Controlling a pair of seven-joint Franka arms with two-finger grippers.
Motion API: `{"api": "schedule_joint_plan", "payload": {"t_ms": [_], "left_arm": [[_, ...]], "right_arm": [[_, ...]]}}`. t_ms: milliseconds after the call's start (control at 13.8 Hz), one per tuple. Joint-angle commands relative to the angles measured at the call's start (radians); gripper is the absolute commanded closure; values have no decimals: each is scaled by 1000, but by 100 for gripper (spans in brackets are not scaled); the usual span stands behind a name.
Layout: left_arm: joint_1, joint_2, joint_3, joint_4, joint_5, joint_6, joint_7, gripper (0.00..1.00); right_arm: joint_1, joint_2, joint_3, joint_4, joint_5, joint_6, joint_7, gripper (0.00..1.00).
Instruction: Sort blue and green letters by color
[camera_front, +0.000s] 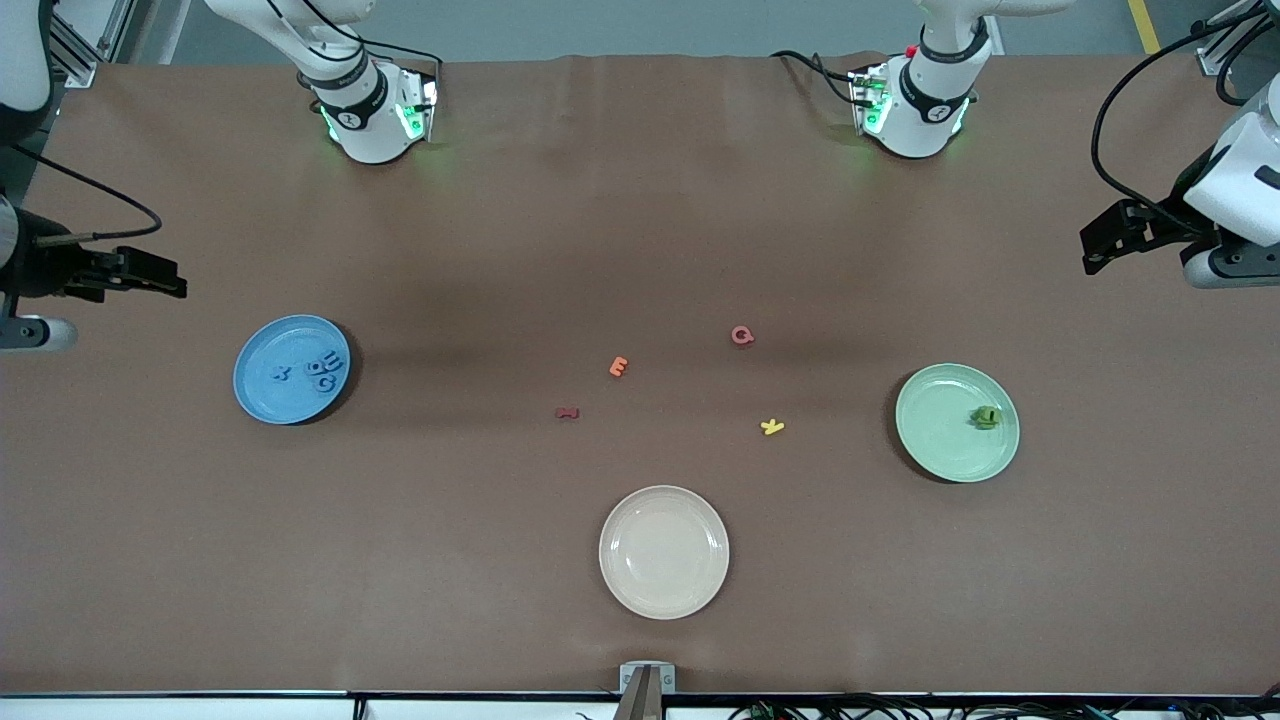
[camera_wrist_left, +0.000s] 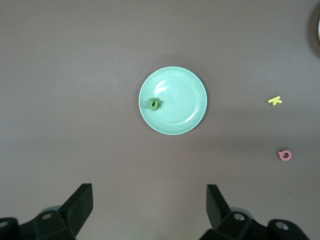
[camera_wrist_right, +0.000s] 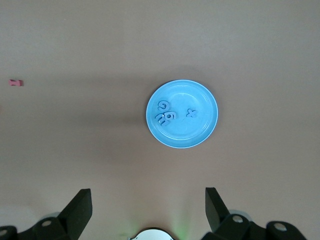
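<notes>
Robot lab, brown-covered table (camera_front: 640, 200), bolted arm bases (camera_front: 375, 120)

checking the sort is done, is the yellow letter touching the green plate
Apart. The front view shows bare table between the yellow letter and the green plate; the left wrist view shows that gap too.

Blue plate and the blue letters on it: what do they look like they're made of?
The round blue plate looks like smooth glazed ceramic or hard plastic: it has a faint sheen and a raised rim; which of the two, I cannot tell. The small flat blue letters look matte and soft-edged, probably foam.
</notes>
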Motion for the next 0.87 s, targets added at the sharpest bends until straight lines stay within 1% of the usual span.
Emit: {"api": "schedule_joint_plan", "payload": {"t_ms": [0, 289, 579, 796], "left_arm": [[-3, -6, 3, -3, -15, 8, 13, 0], [-3, -3, 3, -3, -12, 7, 16, 0], [-1, -1, 3, -3, -13, 7, 19, 0], [-1, -1, 3, -2, -15, 7, 27, 0]], "right_arm": [[45, -57, -16, -30, -21, -4, 11, 0], [57, -88, -33, -47, -23, -5, 11, 0], [54, -166, -45, -124, -22, 12, 11, 0], [54, -191, -45, -128, -22, -1, 11, 0]]}}
